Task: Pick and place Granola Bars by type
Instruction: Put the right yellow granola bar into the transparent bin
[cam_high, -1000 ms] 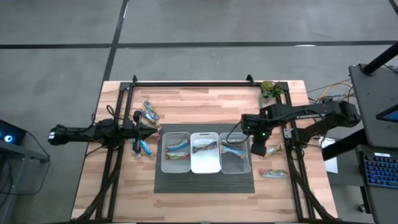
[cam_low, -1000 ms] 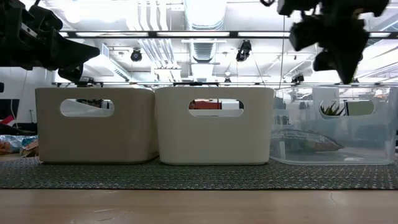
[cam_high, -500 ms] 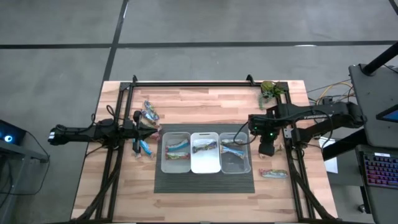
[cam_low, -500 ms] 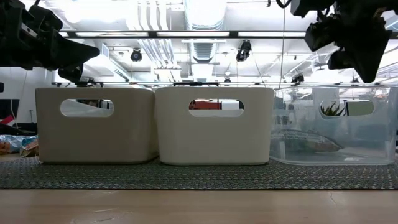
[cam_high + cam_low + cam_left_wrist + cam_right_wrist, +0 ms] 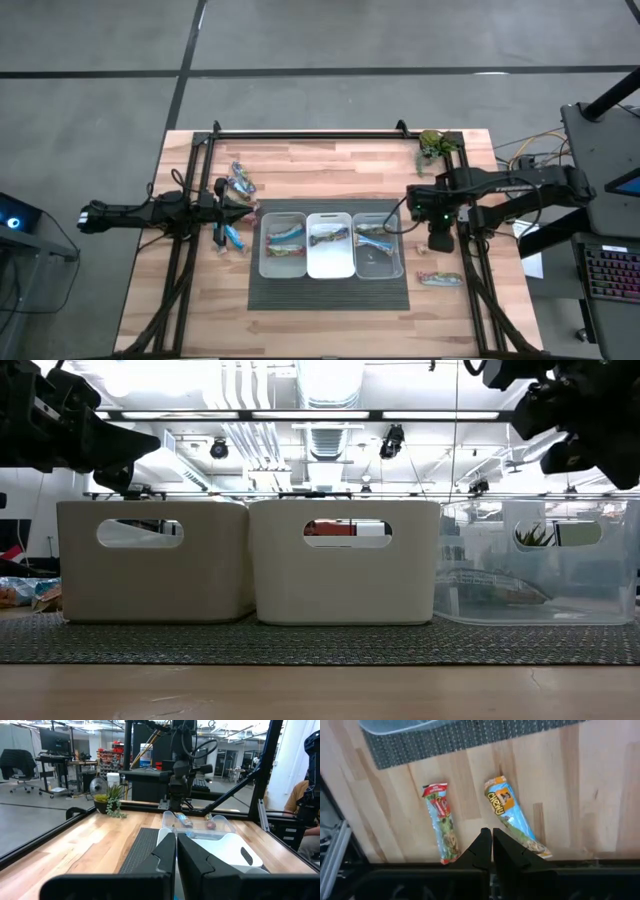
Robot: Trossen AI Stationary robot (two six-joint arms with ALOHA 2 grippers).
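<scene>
Nearest in the low view, the bare front edge of the wooden desk (image 5: pixel 320 695) is seen, and behind it a dark ribbed mat (image 5: pixel 320 640) on which three bins are set side by side, touching: a left bin (image 5: pixel 152 560), a middle bin (image 5: pixel 345 560) and a clear right bin (image 5: pixel 540 565). From above, Granola Bars are seen lying in all three: blue and tan ones in the left bin (image 5: pixel 284 236), one in the middle bin (image 5: pixel 327 236) and a blue one in the right bin (image 5: pixel 374 238).

On the bare wood just right of the mat, two loose bars are seen through the right wrist camera: a red-marked bar (image 5: pixel 441 821) and a blue bar (image 5: pixel 515 817), lying near each other but apart. The right gripper (image 5: pixel 487 849) is held above them with its jaws closed together on nothing.

Left of the bins, the left gripper (image 5: pixel 243 211) is held over the desk, its jaws likewise pressed together and empty. A blue bar (image 5: pixel 235 238) lies just beside it towards the front, and a small heap of bars (image 5: pixel 241 181) lies farther back.

At the far right corner a green plant (image 5: pixel 433 143) is placed.
</scene>
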